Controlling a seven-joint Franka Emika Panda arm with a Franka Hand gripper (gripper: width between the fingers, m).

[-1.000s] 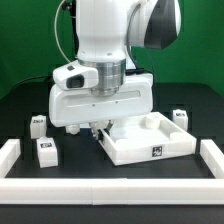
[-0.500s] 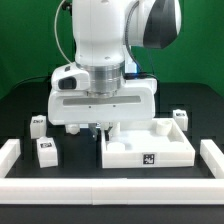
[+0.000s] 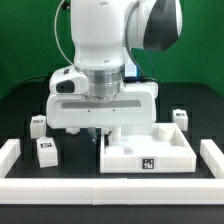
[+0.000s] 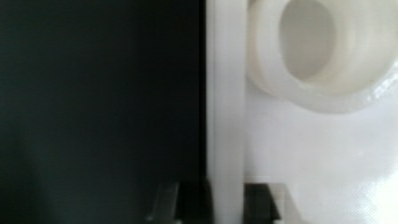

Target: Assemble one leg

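My gripper (image 3: 100, 130) is low over the table, shut on the near-left rim of the large white square panel (image 3: 160, 150). In the wrist view the gripper (image 4: 221, 200) has its dark fingers (image 4: 265, 200) on either side of the panel's upright rim wall (image 4: 222, 110). A round socket (image 4: 329, 50) in the panel shows beyond. One leg (image 3: 38, 123) stands at the exterior view's left, a second leg (image 3: 45, 151) stands in front of it, and a third leg (image 3: 180, 117) is at the right behind the panel. None is held.
A white U-shaped fence runs along the table's front (image 3: 110, 188) and up the left side (image 3: 10, 152) and right side (image 3: 212, 152). The panel's front edge lies close to the front rail. The arm's body hides the table's middle back.
The panel, held by its rim, has turned from a skewed pose to square with the front rail and slid a little toward it. The legs have not moved.
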